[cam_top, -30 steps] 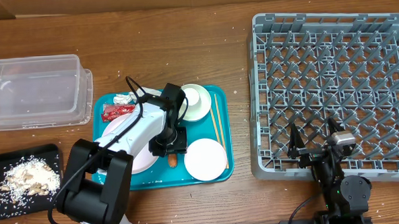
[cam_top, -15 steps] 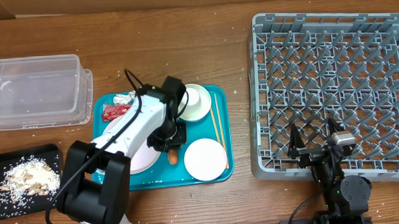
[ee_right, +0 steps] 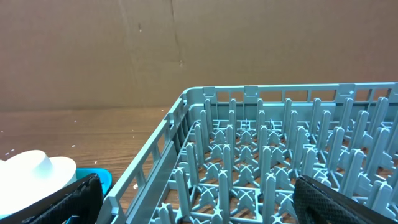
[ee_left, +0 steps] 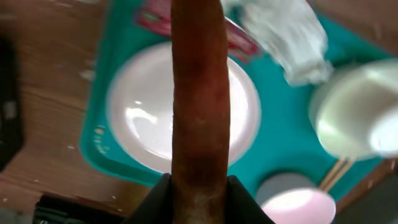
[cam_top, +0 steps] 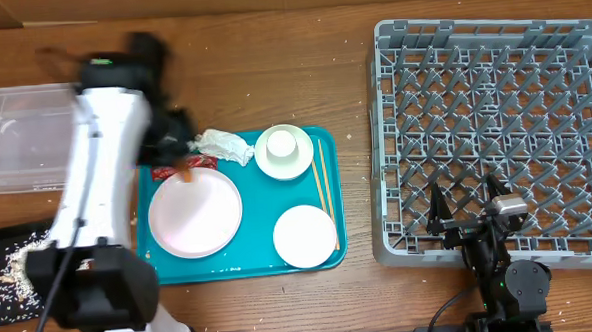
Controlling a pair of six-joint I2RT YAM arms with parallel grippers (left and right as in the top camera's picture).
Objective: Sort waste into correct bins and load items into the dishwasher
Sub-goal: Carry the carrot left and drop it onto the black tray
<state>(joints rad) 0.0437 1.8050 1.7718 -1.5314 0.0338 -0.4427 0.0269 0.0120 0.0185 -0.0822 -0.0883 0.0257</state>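
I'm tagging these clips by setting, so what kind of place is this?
Likely a lab mock-up of a dish-clearing station, not a real kitchen: a grey dish rack sits on a bare wooden table beside a teal tray holding a white plate, with a plain cardboard wall behind.

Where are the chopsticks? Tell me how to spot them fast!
Look at the teal tray beside the big grey rack. Along its edge nearest the rack, next to the white bowls, lie the chopsticks: two thin pale wooden sticks, long and straight while the bowls are round.
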